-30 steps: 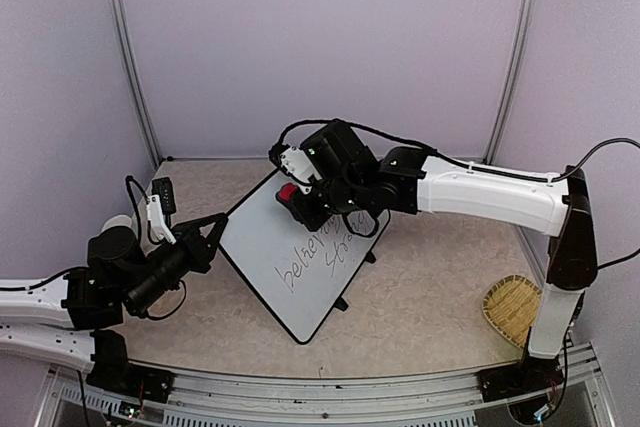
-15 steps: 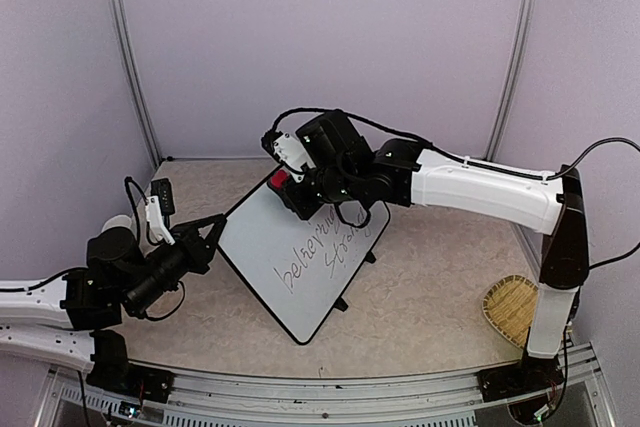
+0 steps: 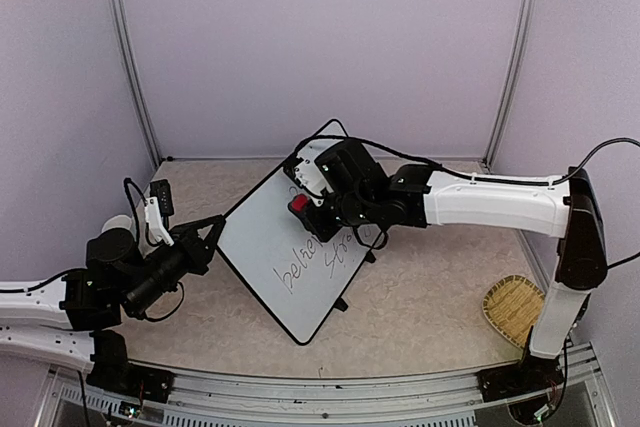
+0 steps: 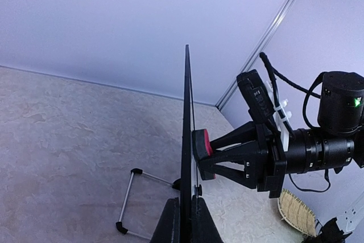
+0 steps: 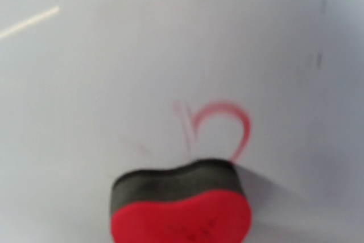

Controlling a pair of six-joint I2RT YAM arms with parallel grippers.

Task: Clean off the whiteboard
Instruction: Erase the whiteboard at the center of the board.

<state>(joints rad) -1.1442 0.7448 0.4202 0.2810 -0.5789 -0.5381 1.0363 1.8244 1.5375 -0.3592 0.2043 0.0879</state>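
Left of the whiteboard [image 3: 285, 272], the left arm lies low over the table [image 3: 430, 287], posed just as it was a second ago. The left gripper [image 3: 212, 237] is clamped tight on the whiteboard's left edge; in the left wrist view its two fingers [image 4: 169, 223] pinch the thin black frame from either side. The board stands tilted at the middle of the table, propped on its small black feet, and has not shifted. In the left wrist view the whiteboard [image 4: 186, 140] shows edge-on as a dark upright line, with a wire foot [image 4: 133, 197] splayed out on its back side. Black handwriting [image 3: 300, 269] runs in two lines across the lower half of the board's face. A second ago the right gripper [image 3: 306, 213] was nearer the board's top corner, and half a second ago it was higher still. It has now slid down and to the right, onto the upper end of the writing, and hides the last letters of the first line. Its jaws are closed narrowly on a red-and-black eraser [image 3: 298, 203], whose dark pad lies flat against the board's face. In the right wrist view the eraser [image 5: 182, 203] touches the white surface just below a faint reddish curl [image 5: 224, 120]. Well to the right of the board, a woven basket [image 3: 512, 309] sits unmoved near the right arm's base.
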